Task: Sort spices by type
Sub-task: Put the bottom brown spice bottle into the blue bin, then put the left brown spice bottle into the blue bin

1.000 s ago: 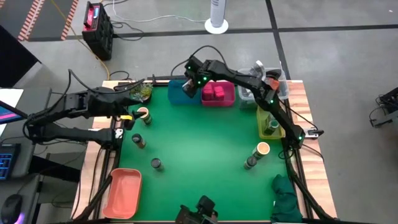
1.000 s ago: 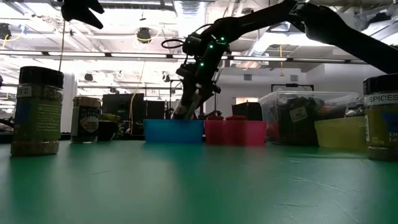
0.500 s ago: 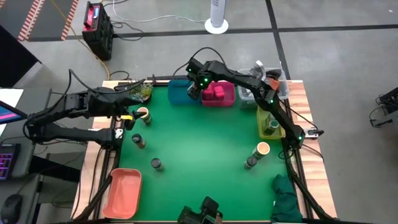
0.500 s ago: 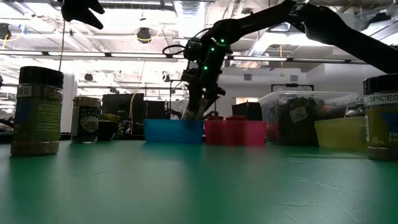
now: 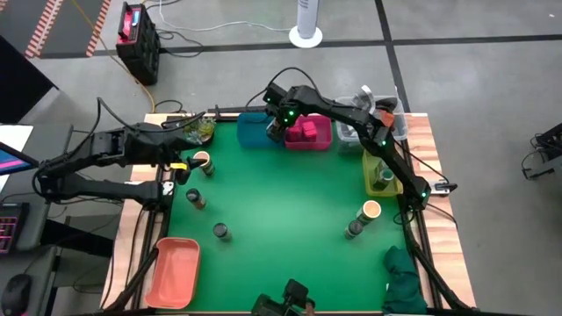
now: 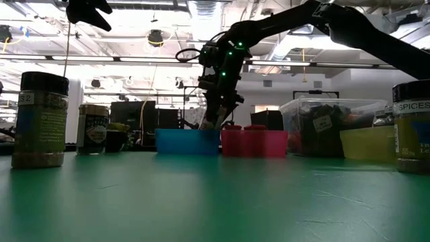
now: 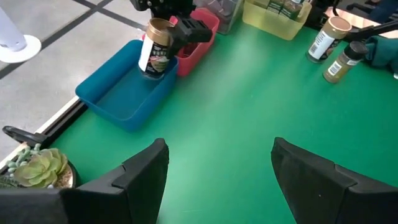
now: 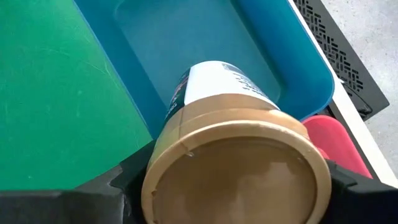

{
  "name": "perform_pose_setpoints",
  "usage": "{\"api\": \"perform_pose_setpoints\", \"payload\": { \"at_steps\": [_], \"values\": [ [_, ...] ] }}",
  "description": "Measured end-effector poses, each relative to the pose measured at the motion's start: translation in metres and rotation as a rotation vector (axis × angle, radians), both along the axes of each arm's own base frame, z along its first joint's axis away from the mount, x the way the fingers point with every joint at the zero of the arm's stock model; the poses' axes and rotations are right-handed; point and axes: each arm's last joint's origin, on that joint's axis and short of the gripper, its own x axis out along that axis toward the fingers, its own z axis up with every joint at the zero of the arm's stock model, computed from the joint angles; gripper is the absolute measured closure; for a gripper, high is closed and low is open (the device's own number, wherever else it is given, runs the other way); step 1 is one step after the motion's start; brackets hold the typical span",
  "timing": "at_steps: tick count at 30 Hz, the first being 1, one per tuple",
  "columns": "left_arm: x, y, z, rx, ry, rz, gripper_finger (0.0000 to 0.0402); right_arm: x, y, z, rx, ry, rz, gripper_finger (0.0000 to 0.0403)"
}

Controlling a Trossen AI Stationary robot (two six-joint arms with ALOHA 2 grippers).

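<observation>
At the far edge of the tabletop (image 5: pixel 281 219), a blue bin (image 5: pixel 250 128) is sitting beside a pink bin (image 5: pixel 309 133) that is carrying magenta-pink packs (image 5: pixel 306 130), with a clear tub (image 5: pixel 351 132) and a yellow bin (image 5: pixel 379 171) further toward the right edge. The right tool (image 5: pixel 276 128) is pinching a tan-topped jar (image 7: pixel 155 48) by its lid, holding it tilted over the blue bin's right end. Near the left edge, the left tool (image 5: pixel 183 162) is waiting partly open, gripping nothing, beside another tan-topped jar (image 5: pixel 201 161) and two dark-lidded jars (image 5: pixel 195 199). Two more jars (image 5: pixel 362 219) are standing near the right edge; a salmon tray (image 5: pixel 172 270) is occupying the near left corner.
</observation>
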Motion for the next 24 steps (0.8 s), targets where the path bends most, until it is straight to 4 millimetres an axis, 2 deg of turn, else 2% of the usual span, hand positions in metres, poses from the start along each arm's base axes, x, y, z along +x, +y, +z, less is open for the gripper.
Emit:
{"api": "perform_pose_setpoints", "payload": {
  "at_steps": [5,14,21,24],
  "values": [
    [0.000,0.000,0.000,-0.002,-0.001,0.001,0.0132,0.000,0.001,0.000,0.031,-0.015,0.015,0.0093],
    [0.000,0.000,0.000,-0.002,-0.001,0.001,0.0132,-0.001,0.001,0.000,0.045,-0.017,0.017,0.0024],
    [-0.001,-0.001,-0.003,-0.034,0.026,-0.011,0.0132,-0.002,0.004,0.003,0.064,-0.004,-0.004,0.0020],
    [0.003,-0.001,-0.008,-0.076,0.078,-0.019,0.0132,-0.009,0.012,0.017,0.070,0.004,-0.005,0.0020]
  ]
}}
